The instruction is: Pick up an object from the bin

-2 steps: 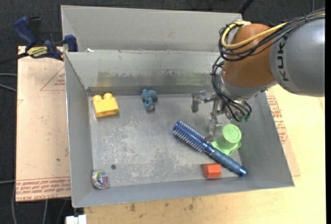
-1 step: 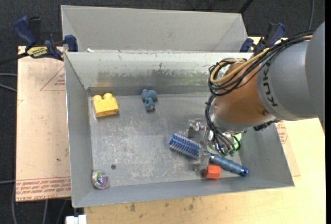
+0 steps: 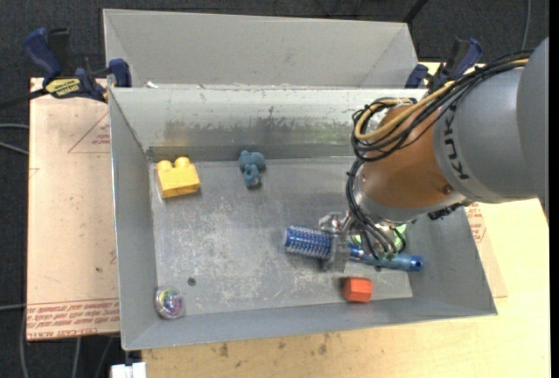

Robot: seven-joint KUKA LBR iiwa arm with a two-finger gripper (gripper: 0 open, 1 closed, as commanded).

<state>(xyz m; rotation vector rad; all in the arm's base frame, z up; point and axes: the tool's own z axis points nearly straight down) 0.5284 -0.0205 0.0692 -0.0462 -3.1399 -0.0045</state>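
- Camera view puts the gripper (image 3: 337,243) low over the right end of a blue ribbed roller (image 3: 304,241). The roller lies on its side on the floor of the bin (image 3: 131,219), right of the middle and nearer the front edge than the back wall
- You cannot tell from here whether the gripper is wide, narrow or closed on anything, because the wrist covers that spot, so do not count the roller as held
- The roller's long axis runs roughly left to right, so a grip across its narrow width looks sensible to me, and the ribs should help against slipping
- Just right of the gripper the roller's blue handle points toward the right wall, with something green (image 3: 399,237) beside it, partly under the arm (image 3: 489,140). An orange block (image 3: 356,289) sits just in front, near the front edge. This crowding is your main risk, since a closing grip could catch the green thing along with the roller
- The arm leans in over the right wall, with its orange cover (image 3: 402,175) and cables above the pick
- Well apart are a yellow brick (image 3: 177,177) by the back-left corner, a small blue-grey figure (image 3: 252,168) near the back wall and a glittery ball (image 3: 169,303) in the front-left corner; none of them hinders you
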